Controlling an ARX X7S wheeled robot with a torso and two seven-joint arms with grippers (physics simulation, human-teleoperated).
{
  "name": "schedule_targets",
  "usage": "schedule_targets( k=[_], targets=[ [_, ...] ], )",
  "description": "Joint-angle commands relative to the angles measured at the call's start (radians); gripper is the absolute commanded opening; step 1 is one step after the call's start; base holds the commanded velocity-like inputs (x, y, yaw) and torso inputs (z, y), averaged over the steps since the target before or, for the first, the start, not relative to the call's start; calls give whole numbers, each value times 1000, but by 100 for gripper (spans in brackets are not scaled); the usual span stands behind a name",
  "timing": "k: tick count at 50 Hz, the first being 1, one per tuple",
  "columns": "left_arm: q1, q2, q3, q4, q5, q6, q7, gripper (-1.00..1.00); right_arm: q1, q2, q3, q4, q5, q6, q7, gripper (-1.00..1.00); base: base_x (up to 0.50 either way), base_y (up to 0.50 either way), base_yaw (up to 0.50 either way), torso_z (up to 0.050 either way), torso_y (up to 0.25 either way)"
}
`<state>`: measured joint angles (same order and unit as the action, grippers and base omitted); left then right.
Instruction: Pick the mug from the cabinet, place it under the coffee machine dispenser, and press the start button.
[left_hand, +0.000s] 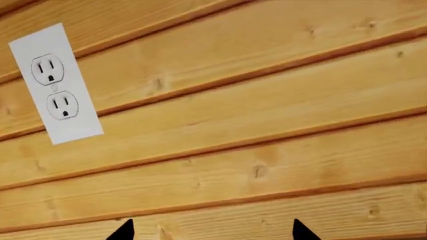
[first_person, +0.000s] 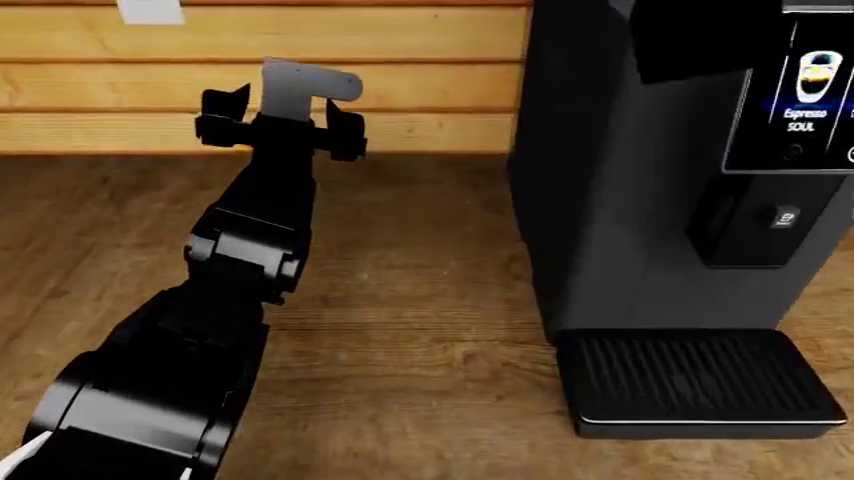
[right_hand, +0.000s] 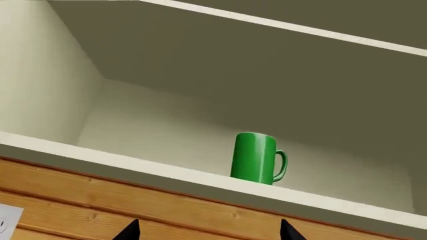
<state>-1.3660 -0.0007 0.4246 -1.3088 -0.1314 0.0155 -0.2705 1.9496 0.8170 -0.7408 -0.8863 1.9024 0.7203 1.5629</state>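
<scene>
We aim our right gripper (right_hand: 208, 231), fingers apart and empty, up at the upright green cylindrical mug (right_hand: 256, 158) on the cream cabinet shelf (right_hand: 167, 172), probably lining up a grasp; our left gripper (first_person: 280, 118) hangs open too.

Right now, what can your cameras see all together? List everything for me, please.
Mug: one, bright green, upright on the open cabinet shelf, handle to the side.
Cabinet: one, cream inside, above the wood wall.
Coffee machine: one, dark grey, on the counter's right side.
Dispenser: one, black block, on the machine's front above the tray.
Drip tray: one, black, ribbed, bare, at the machine's foot.
Wall outlet: one, white, on the plank wall.
Counter: one, brown wood.
Left gripper: black, open, raised over the counter facing the wall.
Right gripper: only black fingertips show, apart, below the mug's shelf.
</scene>
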Motion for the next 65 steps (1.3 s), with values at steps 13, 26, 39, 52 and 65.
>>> schedule_targets(
  k=[13, 26, 39, 52, 65],
  targets=[
    [-1, 0, 8, 0, -3, -4, 0, 100, 175, 101, -205, -35, 4, -181, -10, 100, 500, 282, 0, 0, 1],
    [0, 0, 12, 0, -1, -1, 2, 100, 280, 119, -246, -45, 42, -255, 7, 100, 192, 56, 0, 0, 0],
    [0, 0, 24, 0, -7, -1, 1, 100, 406, 71, 36, 105, 209, -45, 8, 100, 0, 0, 0, 0, 0],
    [2, 0, 25, 0, -5, 0, 1, 100, 406, -120, 119, 436, 117, 247, 8, 100, 0, 0, 0, 0, 0],
    [1, 0, 36, 0, -10, -3, -4, 100, 366, -269, 66, 959, -158, 384, -244, 100, 0, 0, 0, 0, 0]
  ],
)
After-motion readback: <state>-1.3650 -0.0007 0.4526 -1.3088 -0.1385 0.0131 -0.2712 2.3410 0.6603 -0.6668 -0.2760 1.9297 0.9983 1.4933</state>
